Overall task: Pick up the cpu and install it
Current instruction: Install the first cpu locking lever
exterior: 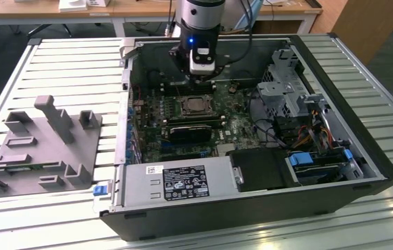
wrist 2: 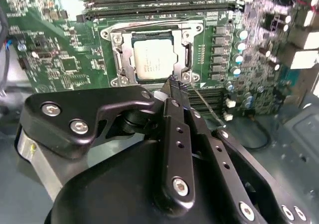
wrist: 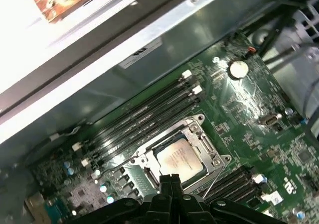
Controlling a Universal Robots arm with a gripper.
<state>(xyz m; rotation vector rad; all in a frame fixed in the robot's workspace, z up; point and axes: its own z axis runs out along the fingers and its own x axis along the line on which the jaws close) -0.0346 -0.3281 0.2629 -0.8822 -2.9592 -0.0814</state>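
The cpu (exterior: 194, 105) lies flat in the motherboard socket inside the open computer case, its silver top facing up. Both wrist views show it, cpu (wrist 2: 152, 58) and cpu (wrist: 180, 158), ringed by the metal socket frame (wrist 2: 117, 59). My gripper (exterior: 198, 82) hangs just above the board beside the socket, toward the case's back wall. Its black fingertips (wrist 2: 175, 87) are pressed together with nothing between them, stopping at the socket's edge, apart from the chip. The same closed fingertips (wrist: 170, 181) sit next to the frame (wrist: 215, 160).
A grey plastic fixture (exterior: 40, 148) with upright posts stands on the slatted table at the exterior view's left. In the case are the power supply (exterior: 175, 182), a drive cage (exterior: 287, 88) with cables, memory slots (wrist: 144, 117), and the case's back wall (wrist: 149, 59) close by.
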